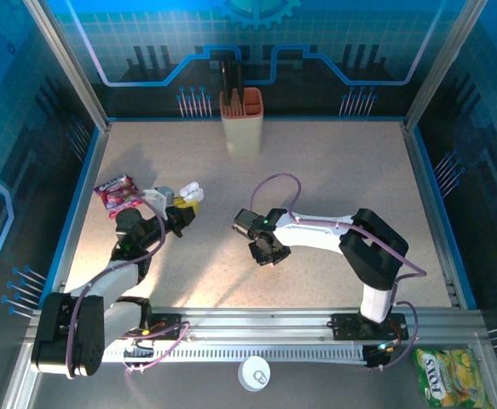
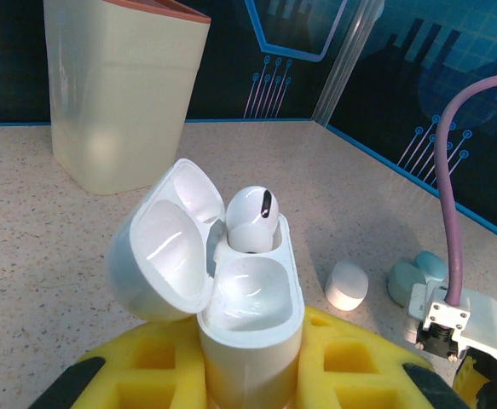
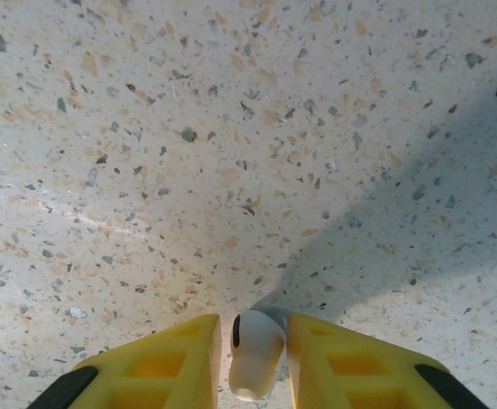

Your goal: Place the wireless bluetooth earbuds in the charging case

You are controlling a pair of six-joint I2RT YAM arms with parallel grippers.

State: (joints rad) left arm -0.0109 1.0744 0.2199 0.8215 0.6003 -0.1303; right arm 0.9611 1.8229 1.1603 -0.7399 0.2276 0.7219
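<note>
My left arm (image 1: 116, 273) reaches from base toward 1 o'clock; left gripper (image 2: 252, 379) clamped tight on charging case (image 2: 250, 328). My right arm (image 1: 316, 230) bent at elbow, forearm running toward 9 o'clock; right gripper (image 3: 254, 341) aimed straight down, yellow fingers (image 3: 176, 362) open around earbud (image 3: 253, 358).

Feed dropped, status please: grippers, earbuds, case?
Left gripper shut on open charging case. First earbud seated, other socket empty, unobstructed. Right gripper part open around second earbud.
</note>
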